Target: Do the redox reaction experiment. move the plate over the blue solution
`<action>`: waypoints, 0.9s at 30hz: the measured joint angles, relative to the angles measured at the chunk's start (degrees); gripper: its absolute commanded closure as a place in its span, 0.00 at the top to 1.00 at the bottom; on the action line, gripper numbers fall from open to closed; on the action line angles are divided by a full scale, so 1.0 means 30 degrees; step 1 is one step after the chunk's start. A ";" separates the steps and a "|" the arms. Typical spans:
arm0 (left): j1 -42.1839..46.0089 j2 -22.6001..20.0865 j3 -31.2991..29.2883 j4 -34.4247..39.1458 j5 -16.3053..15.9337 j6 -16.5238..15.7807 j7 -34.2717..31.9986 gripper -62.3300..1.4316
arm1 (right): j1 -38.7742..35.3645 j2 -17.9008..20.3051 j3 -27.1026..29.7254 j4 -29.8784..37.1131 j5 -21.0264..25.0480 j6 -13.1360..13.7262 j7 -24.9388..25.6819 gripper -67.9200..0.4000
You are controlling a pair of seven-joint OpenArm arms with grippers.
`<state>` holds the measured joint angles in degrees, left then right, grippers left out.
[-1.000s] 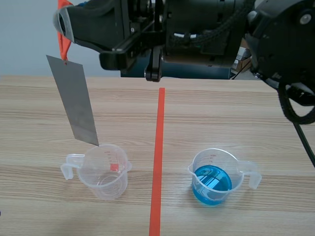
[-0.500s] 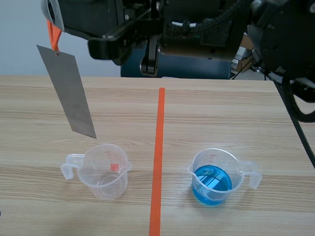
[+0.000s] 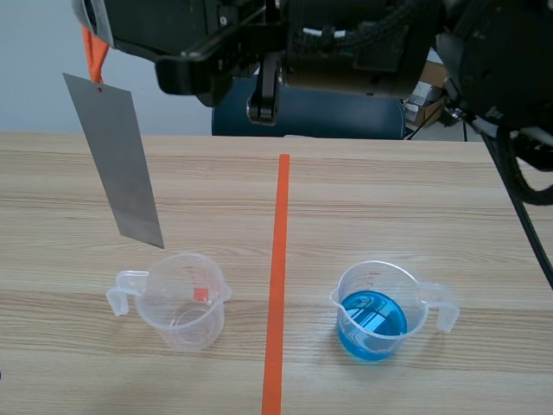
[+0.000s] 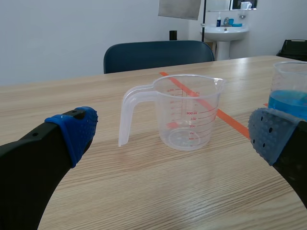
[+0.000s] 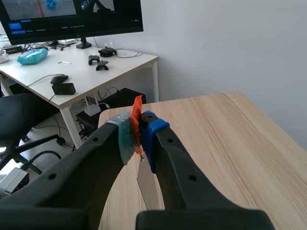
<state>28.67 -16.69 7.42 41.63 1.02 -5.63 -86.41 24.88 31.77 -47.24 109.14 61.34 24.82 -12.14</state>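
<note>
A grey metal plate hangs tilted from an orange tag, just above and slightly left of the empty clear beaker. My right arm stretches across the scene's top, and its gripper is shut on the tag. In the right wrist view the tag is pinched in the right gripper, with the plate hanging below. The beaker of blue solution stands right of the tape line. My left gripper is open low over the table, with the empty beaker ahead of it and the blue beaker beside one finger.
An orange-red tape line runs down the table's middle between the two beakers. A blue chair stands behind the far edge. Beyond the table's side, the right wrist view shows a white desk with a monitor.
The plate has risen and shifted a little left with the right gripper; its lower corner now hangs clear above the empty beaker's rim. Both beakers have stayed put.
</note>
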 measured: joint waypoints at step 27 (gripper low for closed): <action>-0.0029 -0.0051 0.0000 0.0000 -0.1064 -0.0007 0.0000 1.00 | 0.0000 0.3781 0.2324 -0.0007 0.3271 0.0678 -0.1545 0.01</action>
<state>28.58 -16.84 7.42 41.63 -2.17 -5.65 -86.41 24.88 43.11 -40.27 109.12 71.16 26.85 -16.78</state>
